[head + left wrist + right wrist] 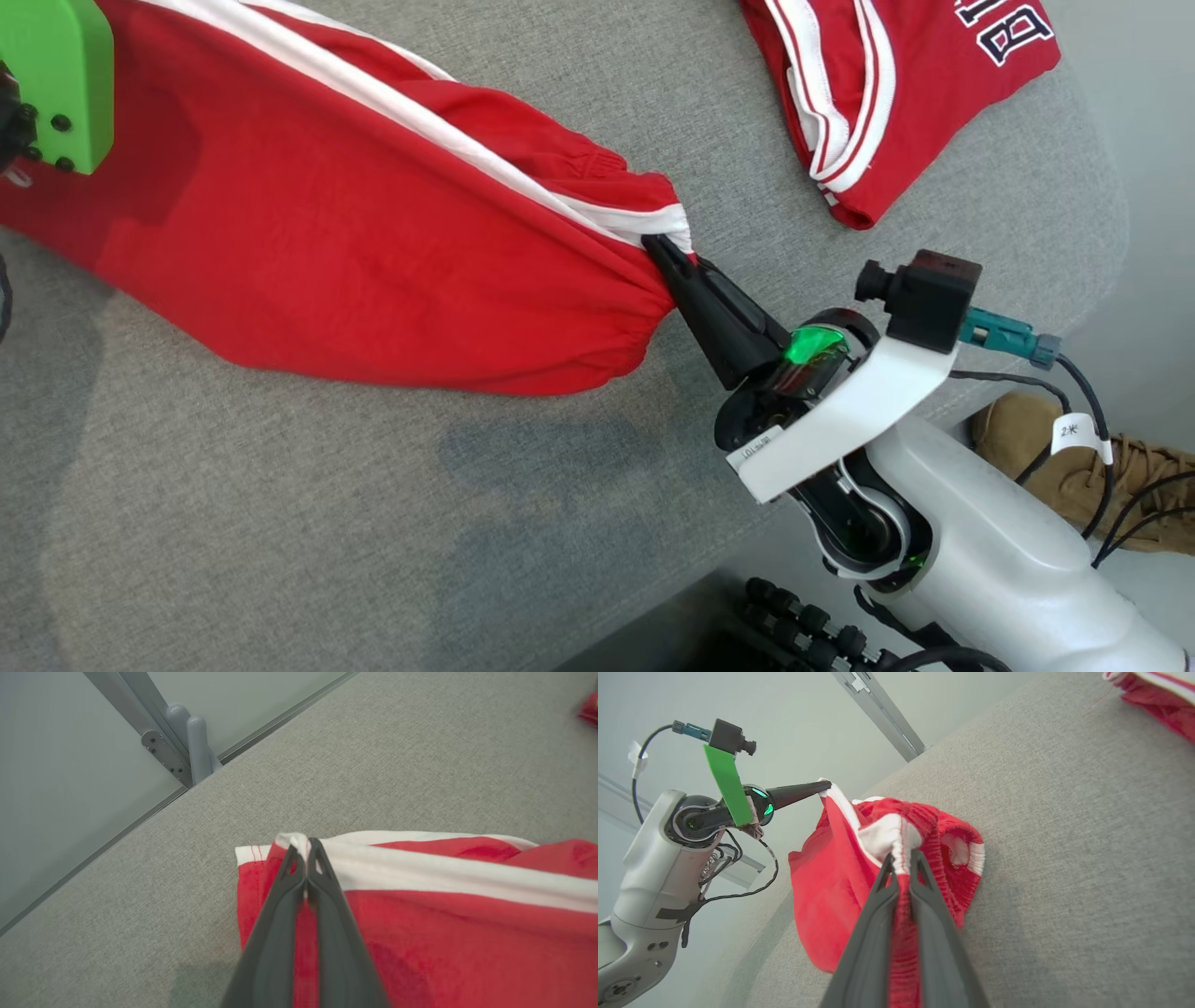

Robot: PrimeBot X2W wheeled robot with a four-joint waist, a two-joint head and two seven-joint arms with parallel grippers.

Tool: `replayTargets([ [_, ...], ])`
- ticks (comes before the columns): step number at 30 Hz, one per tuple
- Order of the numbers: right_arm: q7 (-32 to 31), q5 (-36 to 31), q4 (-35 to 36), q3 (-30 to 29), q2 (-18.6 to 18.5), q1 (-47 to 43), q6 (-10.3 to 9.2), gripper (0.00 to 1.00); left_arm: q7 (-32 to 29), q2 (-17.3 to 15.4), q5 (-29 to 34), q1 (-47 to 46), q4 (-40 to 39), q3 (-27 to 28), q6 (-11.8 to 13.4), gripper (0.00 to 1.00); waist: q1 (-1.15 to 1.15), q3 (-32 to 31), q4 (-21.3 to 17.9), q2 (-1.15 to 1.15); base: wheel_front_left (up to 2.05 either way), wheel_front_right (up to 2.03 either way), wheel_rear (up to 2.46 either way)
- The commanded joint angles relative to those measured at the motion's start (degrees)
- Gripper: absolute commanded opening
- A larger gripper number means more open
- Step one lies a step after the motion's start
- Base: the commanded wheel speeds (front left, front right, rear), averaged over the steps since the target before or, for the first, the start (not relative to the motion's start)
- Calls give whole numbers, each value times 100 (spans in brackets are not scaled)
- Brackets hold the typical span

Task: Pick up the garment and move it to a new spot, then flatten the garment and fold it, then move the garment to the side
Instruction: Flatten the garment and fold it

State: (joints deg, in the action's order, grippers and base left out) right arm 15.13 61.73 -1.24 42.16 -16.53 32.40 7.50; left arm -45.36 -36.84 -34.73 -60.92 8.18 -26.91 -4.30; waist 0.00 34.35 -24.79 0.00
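The red garment (373, 243) pinched in the right gripper (658, 247) is soft, matt cloth. It has a smooth white stripe and a crinkly stretchy band at the fingertips. The fingers (719, 317) look like dull black plastic. Under them, the grey table cover (373, 523) is rough woven cloth. Behind them, the arm shell (990, 551) is shiny white plastic.

Bright, even light; soft shadows
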Motion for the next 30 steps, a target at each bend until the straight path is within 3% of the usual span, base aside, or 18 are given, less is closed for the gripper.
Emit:
replayTargets([
  [1, 1, 25, -55, -6, 32, 82, -3, 0, 55, 8, 106, -138, 129, -11, 0, 0, 0, 27, -42, 0, 0, 0, 0],
  [8, 1, 121, -128, -119, 159, 171, -3, 0, 172, 96, 273, -492, 677, -81, 22, 0, 0, 0, -96, 0, 0, 0, 0],
  [17, 1, -222, -913, -208, 429, 390, -5, 0, 481, 214, 462, -589, 1515, -190, 114, 0, 0, -1, -68, 0, 0, 0, 0],
  [18, 1, -298, -1005, -225, 486, 430, -5, 16, 533, 241, 473, -584, 1592, -206, 107, 0, 0, 6, -65, 0, 0, 0, 0],
  [20, 1, -428, -1130, -258, 614, 481, -5, 62, 622, 288, 507, -556, 1747, -247, 124, 0, 0, 12, -53, 0, 0, 0, 0],
  [21, 1, -486, -1184, -284, 661, 497, -5, 100, 657, 318, 503, -526, 1822, -266, 140, 0, 0, 11, -45, 0, 0, 0, 0],
  [22, 1, -486, -1184, -284, 661, 497, -5, 100, 657, 318, 503, -526, 1822, -266, 140, 0, 0, 11, -45, 0, 0, 0, 0],
  [23, 1, -532, -1230, -286, 700, 512, -5, 100, 685, 352, 496, -491, 1890, -277, 152, 20, 0, 7, -36, 0, 0, 0, 0],
  [24, 1, -597, -1271, -295, 723, 522, -5, 100, 726, 389, 491, -454, 1942, -296, 144, 47, 0, -2, -23, 0, 0, 0, 0],
  [25, 1, -684, -1311, -317, 728, 523, -4, 100, 742, 441, 444, -402, 1995, -304, 139, 100, 0, -19, -4, 0, 0, 0, 0],
  [30, 1, -1277, -1174, -637, 533, 287, -3, 100, 996, 684, 143, -171, 2025, -202, 106, 100, 0, -214, 158, 0, 0, 0, 0],
])
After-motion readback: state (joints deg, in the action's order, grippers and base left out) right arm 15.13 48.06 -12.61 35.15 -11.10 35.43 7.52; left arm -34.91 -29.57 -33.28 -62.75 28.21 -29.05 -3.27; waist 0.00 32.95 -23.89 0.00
